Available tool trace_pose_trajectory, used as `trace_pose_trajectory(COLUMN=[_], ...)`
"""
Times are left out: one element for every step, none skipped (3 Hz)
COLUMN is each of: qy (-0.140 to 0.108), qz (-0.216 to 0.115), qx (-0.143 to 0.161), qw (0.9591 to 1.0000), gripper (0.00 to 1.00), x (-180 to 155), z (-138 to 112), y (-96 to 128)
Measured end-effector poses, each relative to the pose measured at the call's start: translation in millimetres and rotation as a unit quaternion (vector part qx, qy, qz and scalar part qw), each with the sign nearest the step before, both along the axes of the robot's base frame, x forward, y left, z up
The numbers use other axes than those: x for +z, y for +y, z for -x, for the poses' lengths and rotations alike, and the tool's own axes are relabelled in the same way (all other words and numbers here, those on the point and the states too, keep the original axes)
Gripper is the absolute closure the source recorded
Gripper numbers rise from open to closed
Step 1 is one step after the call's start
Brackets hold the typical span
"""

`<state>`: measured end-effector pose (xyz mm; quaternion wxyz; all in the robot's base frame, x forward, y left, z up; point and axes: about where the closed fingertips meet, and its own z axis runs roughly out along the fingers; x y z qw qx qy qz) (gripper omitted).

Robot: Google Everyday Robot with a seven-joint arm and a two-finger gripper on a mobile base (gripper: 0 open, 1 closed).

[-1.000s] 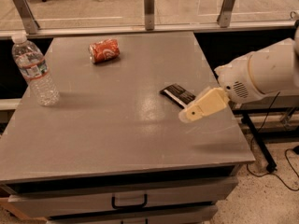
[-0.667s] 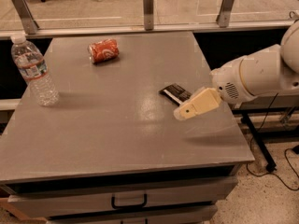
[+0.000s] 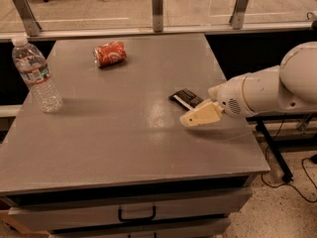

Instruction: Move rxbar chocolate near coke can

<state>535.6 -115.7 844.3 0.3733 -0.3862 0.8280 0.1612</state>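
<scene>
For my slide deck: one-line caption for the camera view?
Pincer by the rxbar, right side of table; coke can lying at the back, bottle standing left.

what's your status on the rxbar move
End effector low beside rxbar chocolate, right side. Coke can on its side, at the back. Water bottle at left edge, off the path.

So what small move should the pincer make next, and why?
Probably keep closing the pincer on the bar: it is right at the bar, which lies ungrasped on the table, far from the can lying on its side.
</scene>
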Motion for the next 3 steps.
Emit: trace_pose_trajectory(qy=[-0.001,-0.005,-0.009], qz=[-0.004,-0.007,-0.005], qx=[-0.007,-0.005,0.000], qw=[1.0000,0.9999,0.9999], gripper=[0.47,0.62,0.80], x=[-7.7,-16.8,-15.0], z=[-5.0,-9.1,-12.8], y=[-2.2,-4.7,-0.2])
